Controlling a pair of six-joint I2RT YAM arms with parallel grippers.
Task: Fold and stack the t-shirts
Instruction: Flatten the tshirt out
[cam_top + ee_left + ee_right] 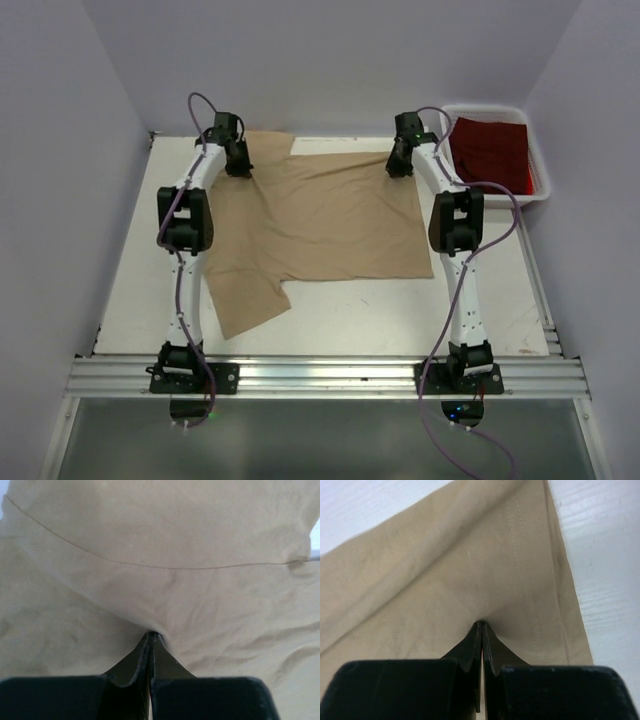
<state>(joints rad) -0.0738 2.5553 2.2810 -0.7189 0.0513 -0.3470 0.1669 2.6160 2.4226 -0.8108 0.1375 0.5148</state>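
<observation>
My left tool (151, 635) is pressed together on a pucker of the tan shirt (320, 220), just below a thin seam. My right tool (481, 625) is pinched on the same cloth just inside a double-stitched hem — 2 grips at the far corners of a shirt spread across the surface (400, 310), with 1 sleeve trailing toward the near left. The red shirt (490, 150) lies in the bin (543, 170) at the far right, well apart. I judge this cloth light, soft and limp — it will sag between my grips, drag on the surface and crease wherever it goes slack. Nothing about it is fragile, and it should slip little, since the weave gathers into each pinch. Hems and seams look like the best holds, being thicker and less likely to pull free than 1 loose layer. Whether I have both layers or only the upper layer I cannot tell. For a clean fold I'd move both grips together with the far edge taut.
</observation>
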